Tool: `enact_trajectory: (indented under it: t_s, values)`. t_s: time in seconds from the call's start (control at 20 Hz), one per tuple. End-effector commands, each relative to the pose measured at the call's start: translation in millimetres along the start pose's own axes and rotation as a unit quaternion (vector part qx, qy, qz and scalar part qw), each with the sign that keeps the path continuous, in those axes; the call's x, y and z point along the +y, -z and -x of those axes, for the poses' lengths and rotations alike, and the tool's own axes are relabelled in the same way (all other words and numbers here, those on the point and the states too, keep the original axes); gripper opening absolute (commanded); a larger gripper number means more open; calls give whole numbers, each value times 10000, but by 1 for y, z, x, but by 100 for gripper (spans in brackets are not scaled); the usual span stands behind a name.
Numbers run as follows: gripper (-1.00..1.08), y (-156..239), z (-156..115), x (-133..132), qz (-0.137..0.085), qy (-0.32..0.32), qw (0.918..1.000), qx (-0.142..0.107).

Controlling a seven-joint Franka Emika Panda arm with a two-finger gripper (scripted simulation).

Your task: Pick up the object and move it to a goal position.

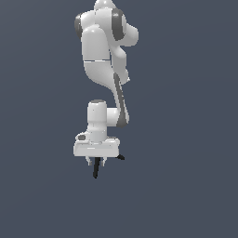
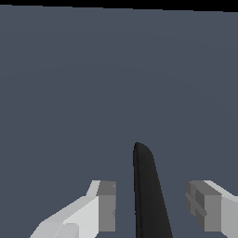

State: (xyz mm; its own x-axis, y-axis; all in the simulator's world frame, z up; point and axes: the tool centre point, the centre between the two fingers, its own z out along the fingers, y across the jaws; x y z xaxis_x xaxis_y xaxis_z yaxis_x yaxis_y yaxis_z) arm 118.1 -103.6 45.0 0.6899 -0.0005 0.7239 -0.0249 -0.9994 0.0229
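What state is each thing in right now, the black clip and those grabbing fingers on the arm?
Black clamp: standing between the fingers, one handle hanging below them in the exterior view; no contact visible on either side.
Fingers: apart, with gaps to the clamp on both sides.
Arm: reaching downward, gripper at its low end.

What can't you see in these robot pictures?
- Exterior view: most of the black clamp is hidden behind the gripper; its tip is not visible.
- Wrist view: the clamp's lower part is cut off by the picture's edge.
- Exterior view: whether the finger pads touch the clamp.
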Motion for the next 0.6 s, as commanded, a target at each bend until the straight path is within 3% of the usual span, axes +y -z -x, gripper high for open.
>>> enact_trajectory:
  t_s: [0.0, 0.55]
  values:
    - [28, -1, 1, 2, 13, -11, 10000, 95]
    - [28, -5, 3, 4, 25, -22, 9999, 157]
